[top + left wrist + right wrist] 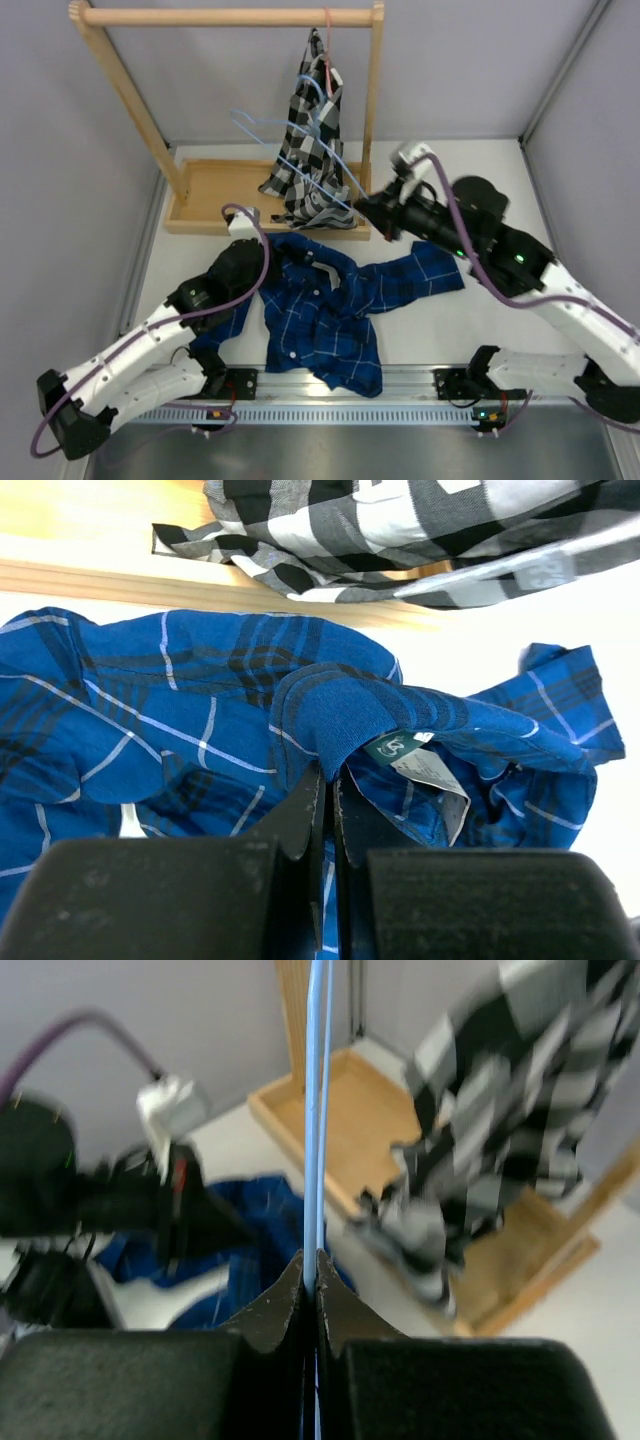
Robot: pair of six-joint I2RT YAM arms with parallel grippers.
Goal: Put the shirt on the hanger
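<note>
The dark blue plaid shirt (330,305) lies crumpled on the white table between the arms. My left gripper (292,256) is shut on a fold of the collar (335,725), next to the green neck label (393,747); the jaws (330,780) pinch the cloth. My right gripper (366,209) is shut on the light-blue wire hanger (258,122) and holds it slanting up to the left, in front of the hanging checked shirt. In the right wrist view the blue wire (316,1110) runs straight up from the closed jaws (311,1260).
A wooden rack with a top rail (220,16) and a base tray (210,195) stands at the back. A black-and-white checked shirt (318,120) hangs from it on a pink-red hanger (327,45). A metal rail (420,405) runs along the near edge.
</note>
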